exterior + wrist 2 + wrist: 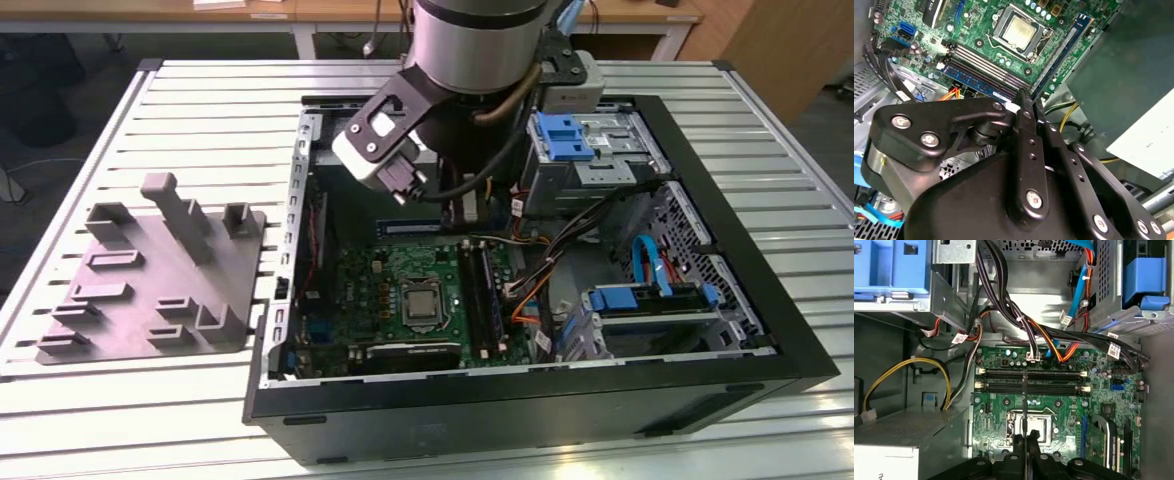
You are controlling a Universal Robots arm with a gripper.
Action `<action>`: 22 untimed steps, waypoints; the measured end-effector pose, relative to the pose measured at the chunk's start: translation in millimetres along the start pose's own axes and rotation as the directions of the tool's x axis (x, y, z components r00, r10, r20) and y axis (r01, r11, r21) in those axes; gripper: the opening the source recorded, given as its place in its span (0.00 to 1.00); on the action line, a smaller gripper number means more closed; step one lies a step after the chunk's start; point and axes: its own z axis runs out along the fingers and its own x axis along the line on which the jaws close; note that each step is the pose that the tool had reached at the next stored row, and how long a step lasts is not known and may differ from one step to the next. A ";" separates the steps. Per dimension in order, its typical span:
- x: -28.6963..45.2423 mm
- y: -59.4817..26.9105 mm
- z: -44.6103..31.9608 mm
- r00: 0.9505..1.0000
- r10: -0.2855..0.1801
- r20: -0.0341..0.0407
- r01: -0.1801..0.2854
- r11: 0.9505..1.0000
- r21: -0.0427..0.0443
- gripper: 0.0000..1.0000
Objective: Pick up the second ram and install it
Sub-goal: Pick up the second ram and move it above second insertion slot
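— What are we seeing around the computer case point(534, 410)?
— The grey fixture point(147, 290) is sitting outside the case, on the exterior view's left. Inside the case, our gripper point(1024, 439) is clamping the second ram point(1024, 395) edge-on over the memory slots point(1029, 381).
— What is crowding us?
— A cable bundle point(1041, 337) is running just beyond those slots, inside the case.

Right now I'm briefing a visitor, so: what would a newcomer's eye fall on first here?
The open computer case fills the middle of the exterior view, the robot arm reaching into it. In the first wrist view the gripper holds the second ram edge-on over the green motherboard.
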 end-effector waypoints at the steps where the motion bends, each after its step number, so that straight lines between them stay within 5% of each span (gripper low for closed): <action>1: -0.1 0.6 2.0 1.000 0.000 0.000 0.000 1.000 0.000 0.14; 22: -1.7 17.9 39.6 1.000 0.000 0.000 0.000 1.000 0.000 0.14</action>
